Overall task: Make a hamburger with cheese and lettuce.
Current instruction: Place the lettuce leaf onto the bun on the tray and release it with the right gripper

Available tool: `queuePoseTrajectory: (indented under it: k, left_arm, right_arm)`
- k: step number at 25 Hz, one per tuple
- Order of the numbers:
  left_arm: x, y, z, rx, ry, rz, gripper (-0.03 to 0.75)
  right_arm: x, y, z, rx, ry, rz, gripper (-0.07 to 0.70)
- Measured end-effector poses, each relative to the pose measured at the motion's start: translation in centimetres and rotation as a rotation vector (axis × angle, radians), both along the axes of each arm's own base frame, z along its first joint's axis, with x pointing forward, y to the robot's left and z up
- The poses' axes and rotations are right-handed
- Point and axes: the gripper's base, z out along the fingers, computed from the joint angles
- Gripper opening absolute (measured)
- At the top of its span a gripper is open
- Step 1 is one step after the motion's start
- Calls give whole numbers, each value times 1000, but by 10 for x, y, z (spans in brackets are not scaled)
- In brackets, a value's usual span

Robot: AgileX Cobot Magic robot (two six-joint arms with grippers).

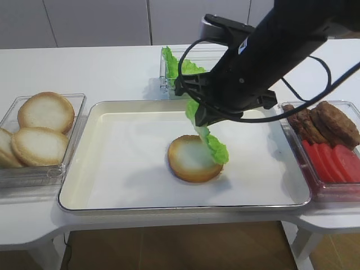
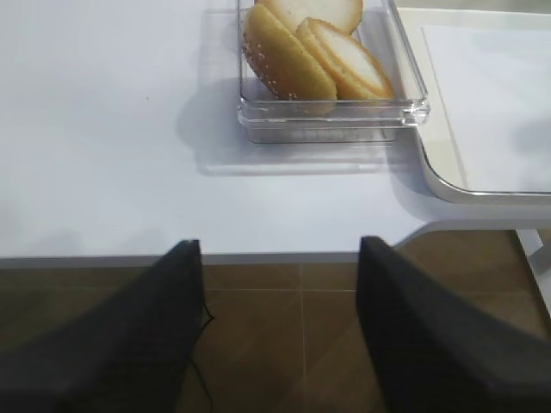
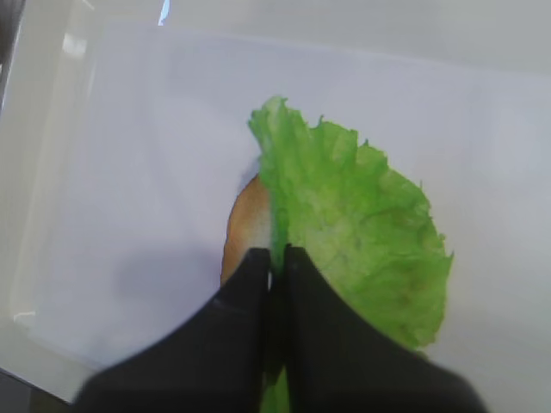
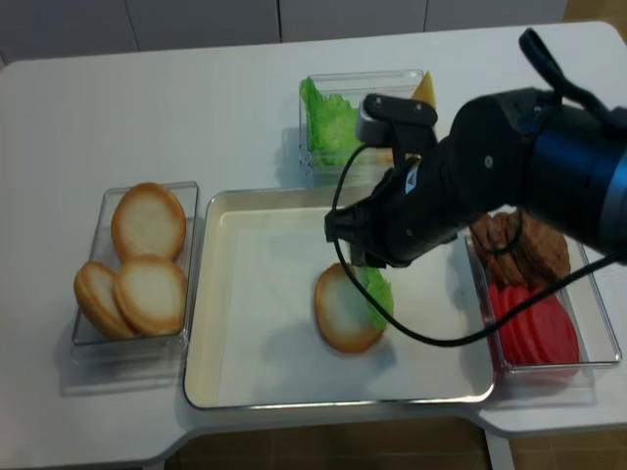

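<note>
Lettuce (image 3: 362, 232) in R fingers (image 3: 245, 297)

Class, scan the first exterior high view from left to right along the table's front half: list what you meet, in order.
Container of bun halves → white tray → bun half → lettuce hanging over its right side → container of patties and tomato slices.

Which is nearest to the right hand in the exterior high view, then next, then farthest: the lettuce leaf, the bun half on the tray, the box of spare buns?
1. Lettuce leaf: pinched in the right hand, hanging below it.
2. Bun half: on the tray, just under the leaf.
3. Box of spare buns: far left of the table.
</note>
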Motion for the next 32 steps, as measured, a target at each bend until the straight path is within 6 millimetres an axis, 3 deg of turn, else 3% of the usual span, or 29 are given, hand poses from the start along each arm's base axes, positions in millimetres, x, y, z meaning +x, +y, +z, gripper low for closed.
queuePoseTrajectory:
  k: [19,32]
  left_arm:
    - [0,0,0,0,0,0,424]
    - [0,0,0,0,0,0,424]
  right_arm:
    - [3,11,-17,48,78,29,29]
    - [1,12,-21,50,110,35,286]
